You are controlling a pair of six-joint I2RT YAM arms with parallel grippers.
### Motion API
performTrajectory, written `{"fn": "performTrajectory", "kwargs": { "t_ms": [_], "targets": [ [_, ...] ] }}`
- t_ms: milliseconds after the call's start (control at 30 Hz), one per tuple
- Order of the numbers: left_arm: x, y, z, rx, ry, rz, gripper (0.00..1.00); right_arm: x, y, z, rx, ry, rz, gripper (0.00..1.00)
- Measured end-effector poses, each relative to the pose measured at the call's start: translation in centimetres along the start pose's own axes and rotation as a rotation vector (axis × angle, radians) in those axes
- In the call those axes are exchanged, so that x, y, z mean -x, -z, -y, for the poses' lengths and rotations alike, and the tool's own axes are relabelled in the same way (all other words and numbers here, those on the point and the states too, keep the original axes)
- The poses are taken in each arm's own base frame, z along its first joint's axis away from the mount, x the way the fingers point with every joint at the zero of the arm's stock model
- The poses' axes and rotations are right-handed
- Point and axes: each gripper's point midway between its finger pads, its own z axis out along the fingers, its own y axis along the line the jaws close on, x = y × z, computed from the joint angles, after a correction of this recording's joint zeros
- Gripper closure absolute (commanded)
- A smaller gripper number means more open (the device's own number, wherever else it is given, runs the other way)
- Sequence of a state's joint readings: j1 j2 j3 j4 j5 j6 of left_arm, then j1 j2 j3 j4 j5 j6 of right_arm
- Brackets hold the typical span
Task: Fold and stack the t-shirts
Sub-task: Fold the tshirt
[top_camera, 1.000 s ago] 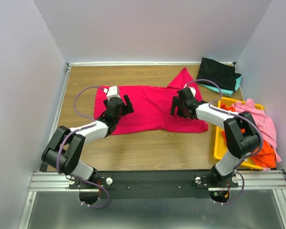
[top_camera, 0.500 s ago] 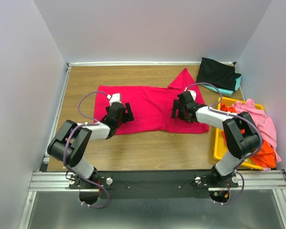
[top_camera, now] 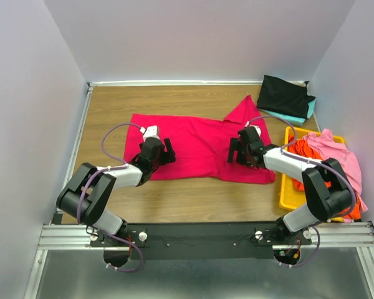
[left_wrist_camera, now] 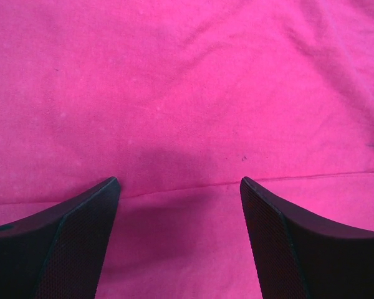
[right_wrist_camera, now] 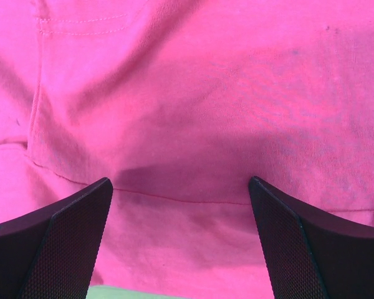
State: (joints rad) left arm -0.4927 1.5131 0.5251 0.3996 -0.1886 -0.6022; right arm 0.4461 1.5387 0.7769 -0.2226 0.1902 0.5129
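Note:
A crimson-red t-shirt [top_camera: 199, 140] lies spread across the middle of the table, one corner peaked up toward the back. My left gripper [top_camera: 165, 152] rests low over the shirt's left part, open, with red cloth [left_wrist_camera: 174, 106] filling the view between its fingers [left_wrist_camera: 81, 230]. My right gripper [top_camera: 235, 151] is low over the shirt's right part, also open, above a seam [right_wrist_camera: 187, 199] with nothing gripped. A folded black t-shirt [top_camera: 285, 94] lies on a teal t-shirt [top_camera: 302, 115] at the back right. Pink [top_camera: 340, 152] and orange [top_camera: 311, 149] t-shirts hang out of the bin.
A yellow plastic bin [top_camera: 288, 193] stands at the right edge of the table, close to my right arm. White walls close in the back and both sides. Bare wood [top_camera: 174, 199] shows in front of the red shirt.
Both grippers have come nearer along the red shirt and lower onto it. The shirt has shifted slightly to the right, its edges flatter.

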Motion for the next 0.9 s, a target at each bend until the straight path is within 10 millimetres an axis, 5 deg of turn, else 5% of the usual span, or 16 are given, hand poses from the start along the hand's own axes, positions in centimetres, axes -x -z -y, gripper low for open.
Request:
{"fn": "performTrajectory", "kwargs": {
  "t_ms": [167, 400, 533, 667, 833, 900],
  "targets": [
    [0.1, 1.3, 0.6, -0.007, -0.003, -0.004, 0.14, -0.6, 0.5, 0.1, 0.009, 0.001, -0.01, 0.04],
    [3.7, 2.7, 1.4, 0.038, -0.017, 0.093, 0.14, -1.1, 1.1, -0.1, 0.004, 0.019, -0.044, 0.04],
    [4.6, 2.6, 3.3, 0.043, -0.046, 0.119, 0.14, -0.4, 1.0, -1.8, 0.023, 0.044, -0.044, 0.04],
    [2.5, 1.3, 5.4, 0.044, -0.106, 0.076, 0.14, 0.1, 0.6, -3.6, 0.037, 0.067, -0.036, 0.04],
    [-2.2, -0.3, 4.5, 0.098, -0.171, -0.037, 0.14, -0.8, -0.1, -4.0, 0.01, 0.099, -0.042, 0.04],
    [-2.7, -0.6, 4.3, 0.114, -0.174, -0.033, 0.14, -0.8, -0.1, -4.0, 0.0, 0.101, -0.033, 0.04]
  ]
}}
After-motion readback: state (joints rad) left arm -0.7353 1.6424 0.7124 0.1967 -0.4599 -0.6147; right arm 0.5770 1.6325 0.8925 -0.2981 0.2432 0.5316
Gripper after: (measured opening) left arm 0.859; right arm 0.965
